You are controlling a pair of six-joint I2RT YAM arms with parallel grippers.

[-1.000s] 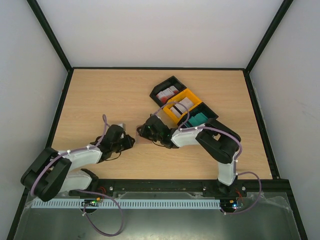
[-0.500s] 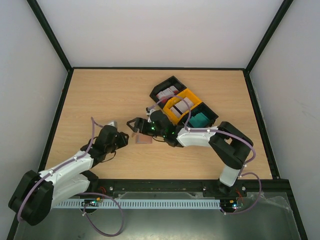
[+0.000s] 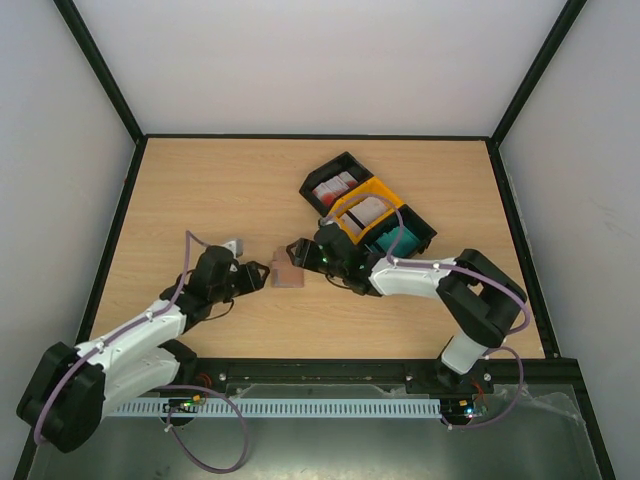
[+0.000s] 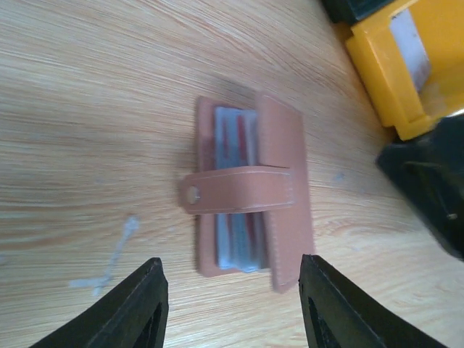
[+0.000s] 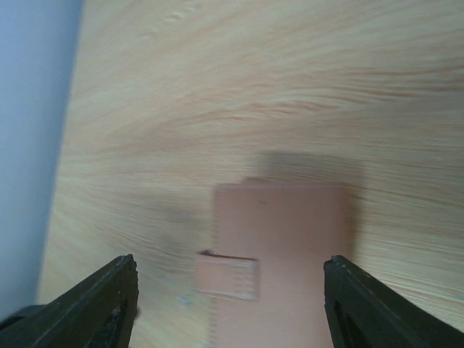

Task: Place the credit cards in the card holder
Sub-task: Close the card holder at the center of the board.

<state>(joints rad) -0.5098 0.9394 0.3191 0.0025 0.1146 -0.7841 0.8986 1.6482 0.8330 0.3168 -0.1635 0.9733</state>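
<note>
Left wrist view: ahead of my released left pincer [image 4: 232, 264], the card holder [image 4: 286, 145] holds some credit cards [image 4: 235, 138]; right pincer [image 5: 230, 264] released too; trays [image 3: 345, 157] hold more.

Tight around the card holder [image 3: 288, 275], open elsewhere.
Hemmed the holder from two sides: left gripper [image 3: 262, 270] just beside its left edge, right gripper [image 3: 297, 250] close over its far edge, both with jaws spread. Barred the far-right approach with the black and yellow trays [image 3: 368, 205] and the right arm [image 3: 420, 280]. Left bare table [image 3: 200, 190] free at far left and along the near edge.
</note>
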